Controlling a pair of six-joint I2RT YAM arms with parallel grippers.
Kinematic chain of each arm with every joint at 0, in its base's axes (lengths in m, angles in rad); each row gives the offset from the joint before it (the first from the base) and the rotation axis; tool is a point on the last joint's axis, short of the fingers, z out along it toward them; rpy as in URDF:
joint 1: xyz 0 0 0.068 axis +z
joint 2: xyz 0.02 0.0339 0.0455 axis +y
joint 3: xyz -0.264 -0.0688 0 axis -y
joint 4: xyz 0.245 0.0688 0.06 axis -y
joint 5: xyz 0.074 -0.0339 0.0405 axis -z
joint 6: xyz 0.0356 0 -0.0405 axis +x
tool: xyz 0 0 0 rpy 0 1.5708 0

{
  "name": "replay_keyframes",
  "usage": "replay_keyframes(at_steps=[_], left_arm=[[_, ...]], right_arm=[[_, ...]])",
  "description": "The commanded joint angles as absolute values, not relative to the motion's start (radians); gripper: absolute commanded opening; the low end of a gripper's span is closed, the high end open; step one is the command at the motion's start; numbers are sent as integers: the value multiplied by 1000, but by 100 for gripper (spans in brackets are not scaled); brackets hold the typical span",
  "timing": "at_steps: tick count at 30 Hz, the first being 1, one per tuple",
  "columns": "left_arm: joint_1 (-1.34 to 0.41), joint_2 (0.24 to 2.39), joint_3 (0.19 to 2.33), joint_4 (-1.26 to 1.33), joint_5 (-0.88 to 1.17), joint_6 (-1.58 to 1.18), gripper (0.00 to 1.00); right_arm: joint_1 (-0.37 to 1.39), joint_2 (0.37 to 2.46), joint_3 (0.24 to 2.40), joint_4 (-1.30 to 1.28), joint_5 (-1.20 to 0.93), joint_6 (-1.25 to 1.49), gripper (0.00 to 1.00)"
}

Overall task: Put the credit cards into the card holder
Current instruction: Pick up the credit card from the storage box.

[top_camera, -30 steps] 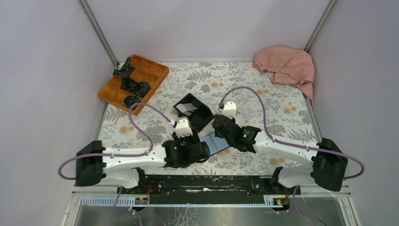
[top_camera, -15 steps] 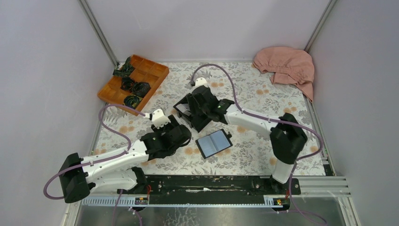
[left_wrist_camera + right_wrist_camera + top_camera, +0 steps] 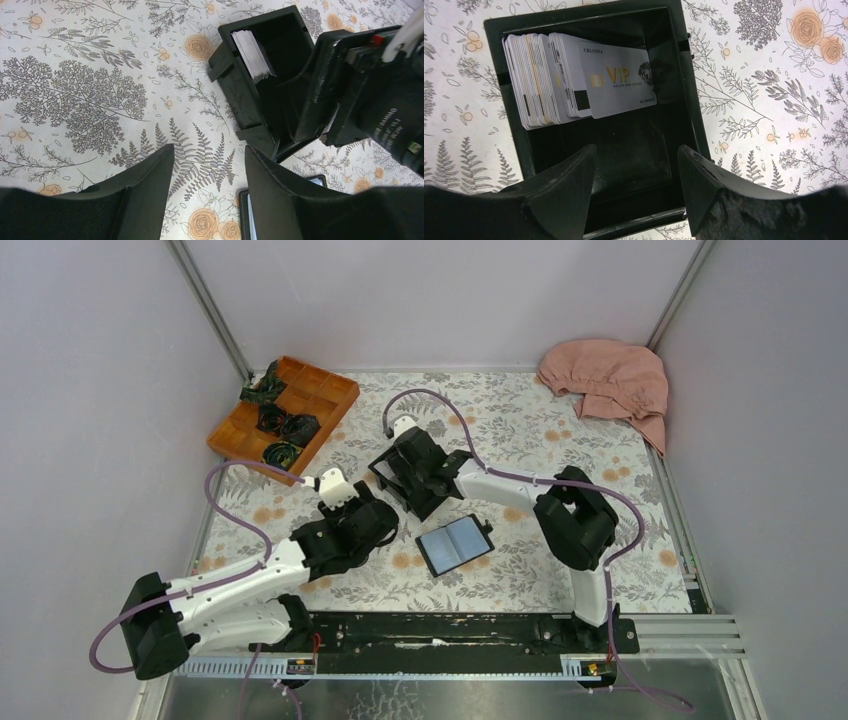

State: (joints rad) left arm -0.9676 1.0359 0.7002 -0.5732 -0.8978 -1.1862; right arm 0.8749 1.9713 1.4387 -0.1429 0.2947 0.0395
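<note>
Swinging from card holder, right claw now gapes above credit cards

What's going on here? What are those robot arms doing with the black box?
The right gripper hangs open over the black box, just above the stack of credit cards inside it, holding nothing. The left gripper is open and empty too, above the table beside the box. The card holder lies open on the table, ready for cards.

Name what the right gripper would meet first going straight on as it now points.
Probably the bare inside floor of the black box, beside the credit cards leaning there; depth is unclear.
</note>
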Motion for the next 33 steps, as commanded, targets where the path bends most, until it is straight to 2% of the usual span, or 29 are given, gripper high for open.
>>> replay_keyframes(at_steps=[1,18,24,33], left_arm=[[-957,1020,688,-526,-904,-1156,62],[-950,998,658,-496,-902,-1149,62],[-949,1007,646,-485,-902,-1149,62],[-948,1001,643,-486,-910,-1141,62]], right_arm=[[870,1987,1453,-81,328,-38,67],[868,2080,1467,-18,420,-107,66],[869,2088,1465,7,458,-143,58],[869,2023,1426,34,471,-174,55]])
